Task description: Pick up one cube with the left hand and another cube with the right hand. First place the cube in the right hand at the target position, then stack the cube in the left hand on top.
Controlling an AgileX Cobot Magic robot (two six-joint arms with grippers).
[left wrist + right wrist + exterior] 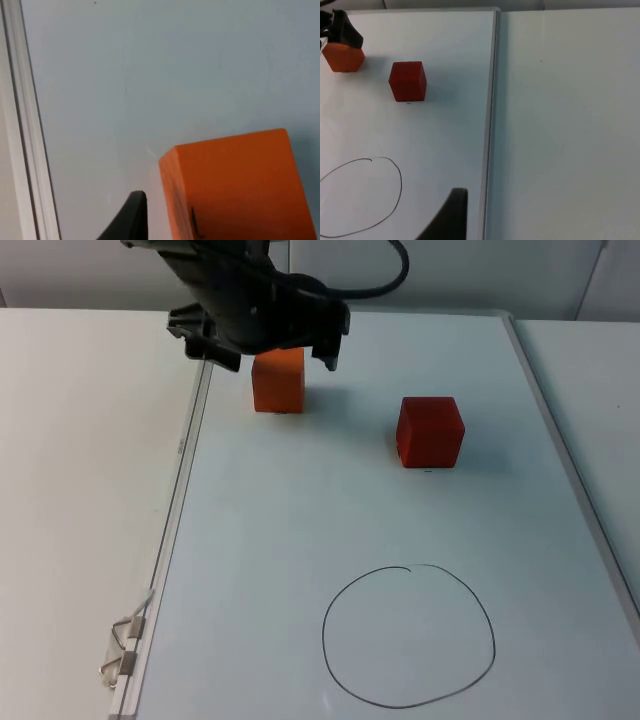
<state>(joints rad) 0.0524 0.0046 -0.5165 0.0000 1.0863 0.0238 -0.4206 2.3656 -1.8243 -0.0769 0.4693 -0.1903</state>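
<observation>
Whiteboard (300, 640) on the table carries everything we describe: an orange cube (278, 380) near its far edge toward the left side, a red cube (430, 431) a little nearer and to the right, well apart from it, and a hand-drawn circle (408, 636) near the close edge.

We see the left gripper (262, 352) over the orange cube, fingers spread — one on each side of it, not yet closed on it. In the left wrist view the orange cube (235, 187) sits just beside one black fingertip (131, 217), with a sliver of board showing between them.

We judge the first step to be in hand: the left pick. The next move calls for closing the fingers squarely on the cube's two opposite side faces, then lifting.

The right gripper is spread; its wrist view looks across the board at the red cube (408, 81) from well off the board's right edge — the right arm waits.

Both cubes sit flat, with no long axis; each is lined up squarely with the board's edges.
</observation>
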